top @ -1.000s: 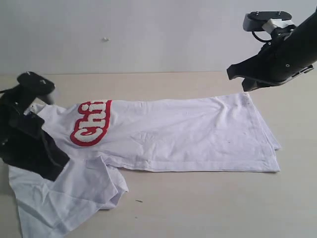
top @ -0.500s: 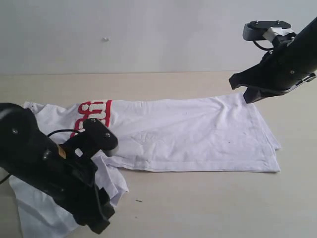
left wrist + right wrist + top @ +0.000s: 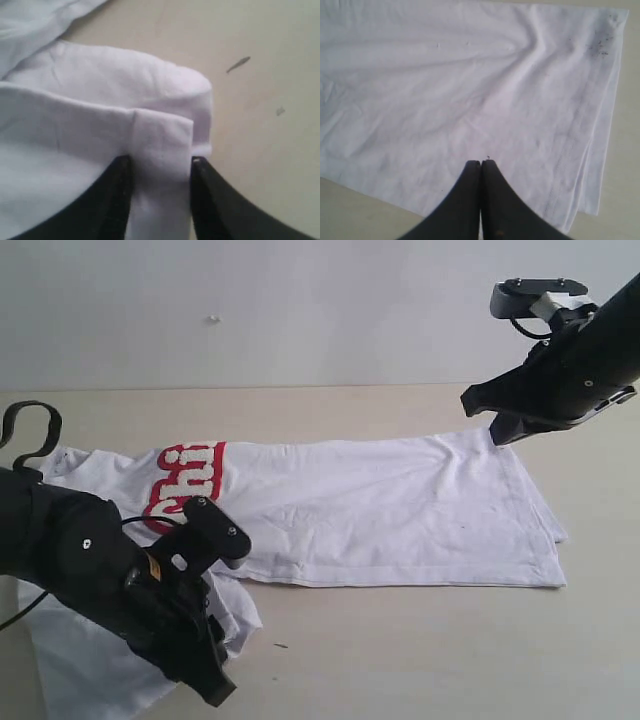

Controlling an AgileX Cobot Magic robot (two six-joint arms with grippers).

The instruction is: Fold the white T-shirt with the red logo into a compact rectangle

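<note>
One white cotton T-shirt [image 3: 400, 510] lies on a pale beige table [image 3: 420, 660] as a long band. Its long axis runs left to right, with the single red-outlined fuzzy logo patch [image 3: 185, 490] at the left end and the hem at the right. A rumpled sleeve bulges toward the near left corner. There the left gripper [image 3: 161, 161], the nearer of the two arms, has narrow jaws closing on a sleeve fold. The right gripper [image 3: 481, 162] hovers over the hem end, jaws pressed together and empty.
</note>
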